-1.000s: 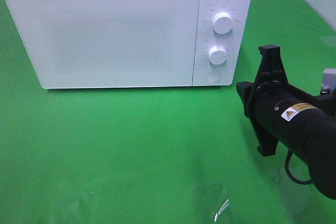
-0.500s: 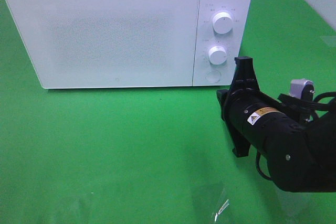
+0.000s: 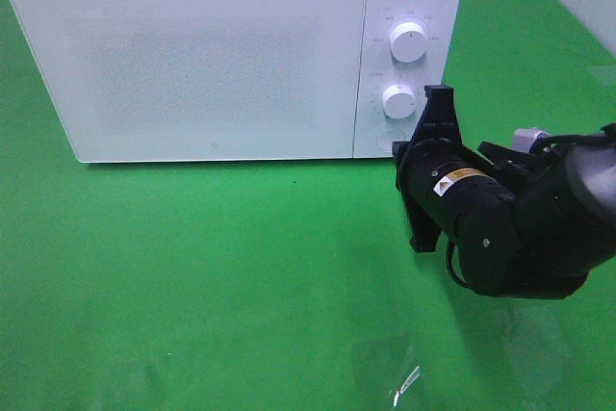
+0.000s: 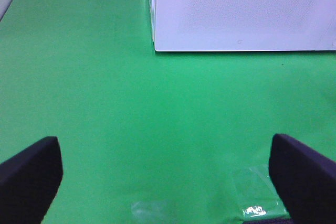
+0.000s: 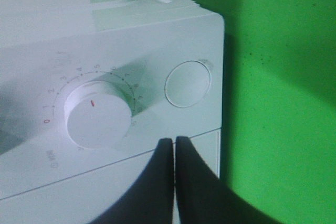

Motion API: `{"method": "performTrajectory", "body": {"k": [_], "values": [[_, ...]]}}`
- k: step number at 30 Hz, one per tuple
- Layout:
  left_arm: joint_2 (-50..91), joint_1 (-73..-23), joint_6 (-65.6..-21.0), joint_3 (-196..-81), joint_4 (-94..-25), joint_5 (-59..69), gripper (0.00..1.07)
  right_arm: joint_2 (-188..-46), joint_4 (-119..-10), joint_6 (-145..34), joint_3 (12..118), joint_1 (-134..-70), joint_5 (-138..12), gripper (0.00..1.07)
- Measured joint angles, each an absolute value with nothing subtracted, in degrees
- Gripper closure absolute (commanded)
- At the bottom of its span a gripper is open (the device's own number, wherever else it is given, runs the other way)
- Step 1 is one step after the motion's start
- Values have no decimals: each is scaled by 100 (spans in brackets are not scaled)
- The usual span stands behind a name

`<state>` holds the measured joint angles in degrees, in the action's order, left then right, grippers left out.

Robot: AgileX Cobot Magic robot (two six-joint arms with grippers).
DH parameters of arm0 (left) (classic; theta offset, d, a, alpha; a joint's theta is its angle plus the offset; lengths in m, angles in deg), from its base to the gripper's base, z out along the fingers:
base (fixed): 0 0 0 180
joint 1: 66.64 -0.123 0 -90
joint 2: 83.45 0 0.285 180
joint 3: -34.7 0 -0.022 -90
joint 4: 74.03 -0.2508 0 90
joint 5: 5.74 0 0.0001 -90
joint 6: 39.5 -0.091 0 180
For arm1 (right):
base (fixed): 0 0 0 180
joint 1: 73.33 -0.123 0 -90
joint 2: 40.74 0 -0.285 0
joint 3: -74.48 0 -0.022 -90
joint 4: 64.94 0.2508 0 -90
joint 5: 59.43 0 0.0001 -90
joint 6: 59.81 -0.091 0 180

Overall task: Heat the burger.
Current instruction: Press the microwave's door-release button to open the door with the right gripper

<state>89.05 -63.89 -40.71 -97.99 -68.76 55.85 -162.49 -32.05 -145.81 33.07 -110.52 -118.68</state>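
Note:
The burger is out of view; the white microwave (image 3: pixel 192 55) stands at the back of the green table with its door closed. My right gripper (image 5: pixel 174 141) is shut, with its black fingertips pressed together and nothing between them. It points at the control panel, just below the round button (image 5: pixel 187 84) and beside the lower knob (image 5: pixel 98 114). In the exterior high view the right arm (image 3: pixel 500 223) reaches in from the right and its wrist covers the panel's lower right corner. My left gripper (image 4: pixel 168 179) hangs open over bare green cloth in front of the microwave (image 4: pixel 241 9).
Two white knobs, upper (image 3: pixel 408 41) and lower (image 3: pixel 397 100), sit on the panel. A scrap of clear plastic film (image 3: pixel 390 372) lies on the cloth near the front edge, also seen as film (image 4: pixel 252 211) by the left gripper.
The right arm has swung left and toward the microwave, bringing its shut gripper up to the control panel's lower corner. The left gripper and the microwave have not moved.

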Motion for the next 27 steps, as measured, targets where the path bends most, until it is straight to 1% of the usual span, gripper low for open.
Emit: {"method": "performTrajectory", "body": {"k": [10,27], "values": [[8905,-6389,-4071,-9799,-6876,5585,6,-16776,-3411,-14581,3846,-10725,-11896,107],[8905,-6389,-4071,-9799,-6876,5585,6,-17194,-3618,-14581,4310,-10496,-11891,107]]}}
